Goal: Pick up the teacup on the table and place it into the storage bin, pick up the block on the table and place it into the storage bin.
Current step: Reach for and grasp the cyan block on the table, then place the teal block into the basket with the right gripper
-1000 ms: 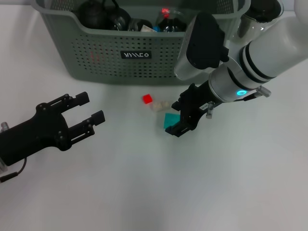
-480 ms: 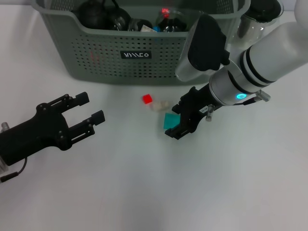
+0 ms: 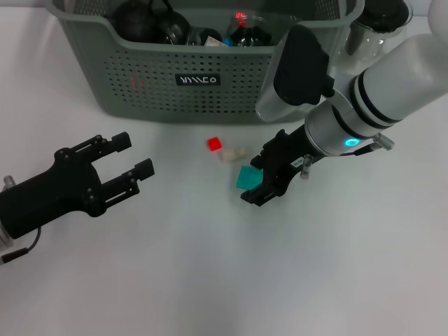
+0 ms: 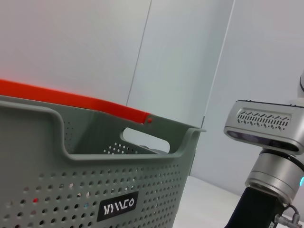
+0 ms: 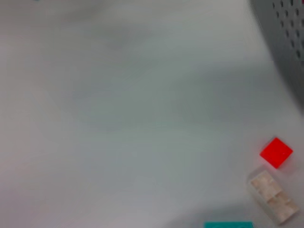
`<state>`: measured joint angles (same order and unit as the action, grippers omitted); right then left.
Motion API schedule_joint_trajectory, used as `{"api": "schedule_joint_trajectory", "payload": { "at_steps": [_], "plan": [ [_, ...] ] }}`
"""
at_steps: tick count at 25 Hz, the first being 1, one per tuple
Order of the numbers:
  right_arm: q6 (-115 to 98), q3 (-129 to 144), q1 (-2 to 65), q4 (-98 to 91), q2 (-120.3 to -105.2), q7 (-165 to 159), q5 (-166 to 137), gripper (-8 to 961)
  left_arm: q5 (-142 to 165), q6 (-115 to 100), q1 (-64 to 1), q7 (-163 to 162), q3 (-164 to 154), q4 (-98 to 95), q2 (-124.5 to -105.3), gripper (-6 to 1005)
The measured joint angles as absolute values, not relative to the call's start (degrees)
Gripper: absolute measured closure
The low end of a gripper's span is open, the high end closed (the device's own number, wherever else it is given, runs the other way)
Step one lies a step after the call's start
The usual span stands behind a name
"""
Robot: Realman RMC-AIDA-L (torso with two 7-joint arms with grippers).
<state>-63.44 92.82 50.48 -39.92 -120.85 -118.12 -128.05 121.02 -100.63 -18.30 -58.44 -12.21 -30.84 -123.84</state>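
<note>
Blocks sit in a small cluster on the white table (image 3: 210,280) just in front of the bin (image 3: 140,77): a red block (image 3: 214,144), a pale block (image 3: 233,152) touching or nearly touching it, and a teal block (image 3: 247,176) nearest my right gripper (image 3: 264,183). From the head view I see that gripper low over the table, its black fingers reaching down on either side of the teal block. The block's teal face is exposed between the fingers, and I cannot tell whether they are closed on it or still open around it. My right wrist view shows the red block (image 5: 276,152), the pale block (image 5: 274,197) and a sliver of the teal block (image 5: 228,224) at the frame edge, with a corner of the bin (image 5: 285,42).

My left gripper (image 3: 124,162) hovers over bare table well apart from the blocks, fingers partly open with nothing between them.

The bin stands at the far side of the table and holds several dark items, one with a red spot; I cannot make out a teacup among them for certain. The left wrist view shows the bin's (image 4: 71,190) wall and black label (image 4: 117,206).
</note>
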Motion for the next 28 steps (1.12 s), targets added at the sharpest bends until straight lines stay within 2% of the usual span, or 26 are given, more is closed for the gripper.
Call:
{"api": "schedule_joint_trajectory", "payload": {
  "at_steps": [12, 17, 23, 28],
  "plan": [
    [-62.53, 92.70, 50.43, -39.34, -120.81, -118.80, -128.11, 387, 121.03, -100.63, -18.40, -58.44, -12.22, -30.76, -123.84, 331],
    [-62.69, 92.45, 50.40, -39.24, -120.62, -119.52, -128.10, 528, 121.03, -100.63, -18.33, -58.45, -12.22, -30.48, -123.84, 331],
    [-67.29, 89.09, 49.01, -42.82, -120.22, -120.24, -127.00, 515, 121.03, -100.64, -18.20, -58.45, -12.21, -30.29, -123.84, 331],
    [-77.86, 79.13, 44.15, -56.76, -120.16, -120.21, -126.75, 504, 121.03, -100.64, -18.11, -58.44, -12.22, -30.30, -123.84, 331]
  ]
}}
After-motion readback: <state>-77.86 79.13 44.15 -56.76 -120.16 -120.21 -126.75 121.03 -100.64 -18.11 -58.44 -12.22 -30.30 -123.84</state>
